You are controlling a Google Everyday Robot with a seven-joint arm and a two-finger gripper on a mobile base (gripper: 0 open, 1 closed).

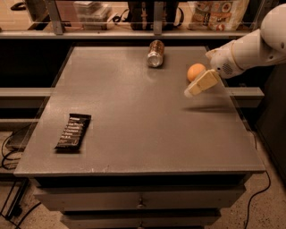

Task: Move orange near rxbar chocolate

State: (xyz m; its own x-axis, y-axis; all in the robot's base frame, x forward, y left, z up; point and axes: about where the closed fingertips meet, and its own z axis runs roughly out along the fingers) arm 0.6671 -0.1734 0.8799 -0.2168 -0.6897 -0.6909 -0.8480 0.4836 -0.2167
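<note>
The orange (195, 71) is a small round fruit on the grey table (143, 116), at the far right. The rxbar chocolate (73, 131) is a flat black bar with white text, lying near the table's front left edge. My gripper (193, 91) comes in from the right on a white arm and hangs just in front of and partly over the orange, slightly above the table. It holds nothing that I can see.
A silvery-brown metal can (156, 53) lies on its side at the back middle of the table. A shelf with bags and boxes (214, 11) runs behind the table. Drawers sit below the table's front edge.
</note>
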